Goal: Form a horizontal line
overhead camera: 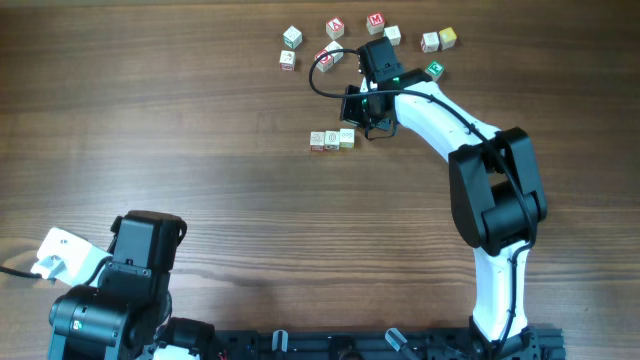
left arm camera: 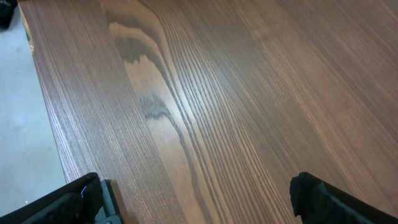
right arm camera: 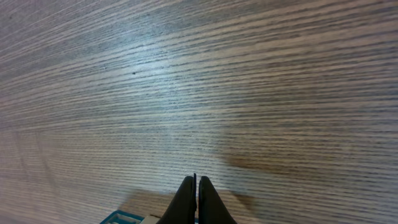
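Observation:
The horizontal line is a short row of three pale wooden cubes set side by side at mid-table. My right gripper hovers just to the right of the row's right end; I cannot tell whether it touches it. In the right wrist view its fingers are pressed together with nothing between them, over bare wood. A teal-edged cube corner shows at the bottom edge beside them. My left gripper is open and empty over bare wood at the near left.
Several loose cubes lie at the back: pale ones, red-faced ones, a pair and a green-faced one beside my right arm. The table's front edge is near my left gripper.

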Robot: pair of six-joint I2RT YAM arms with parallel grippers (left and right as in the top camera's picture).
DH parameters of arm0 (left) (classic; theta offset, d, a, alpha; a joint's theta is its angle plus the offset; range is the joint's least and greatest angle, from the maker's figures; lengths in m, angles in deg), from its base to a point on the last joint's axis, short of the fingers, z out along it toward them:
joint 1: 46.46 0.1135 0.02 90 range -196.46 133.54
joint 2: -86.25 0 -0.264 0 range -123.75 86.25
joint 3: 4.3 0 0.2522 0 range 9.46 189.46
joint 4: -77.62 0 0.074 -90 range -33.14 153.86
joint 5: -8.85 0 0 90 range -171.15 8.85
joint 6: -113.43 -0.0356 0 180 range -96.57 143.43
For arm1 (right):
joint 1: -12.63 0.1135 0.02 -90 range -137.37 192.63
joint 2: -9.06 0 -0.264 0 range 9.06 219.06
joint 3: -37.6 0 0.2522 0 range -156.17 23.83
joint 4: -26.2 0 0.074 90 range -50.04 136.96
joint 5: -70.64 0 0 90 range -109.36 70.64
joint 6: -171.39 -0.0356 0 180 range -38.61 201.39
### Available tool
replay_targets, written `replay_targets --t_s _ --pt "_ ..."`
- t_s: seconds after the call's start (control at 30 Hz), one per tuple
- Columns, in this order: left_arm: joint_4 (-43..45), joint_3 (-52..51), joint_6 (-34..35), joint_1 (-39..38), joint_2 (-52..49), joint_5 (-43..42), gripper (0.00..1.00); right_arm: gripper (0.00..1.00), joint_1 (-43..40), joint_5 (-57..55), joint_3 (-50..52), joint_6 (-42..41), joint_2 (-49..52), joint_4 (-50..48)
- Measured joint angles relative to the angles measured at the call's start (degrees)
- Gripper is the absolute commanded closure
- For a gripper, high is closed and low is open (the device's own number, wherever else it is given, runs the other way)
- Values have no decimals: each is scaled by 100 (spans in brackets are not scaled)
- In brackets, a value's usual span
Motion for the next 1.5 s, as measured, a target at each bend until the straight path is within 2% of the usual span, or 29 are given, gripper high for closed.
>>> replay_targets --t_s 1.5 --pt "0 0 0 0 0 0 0 95 0 339 0 0 0 254"
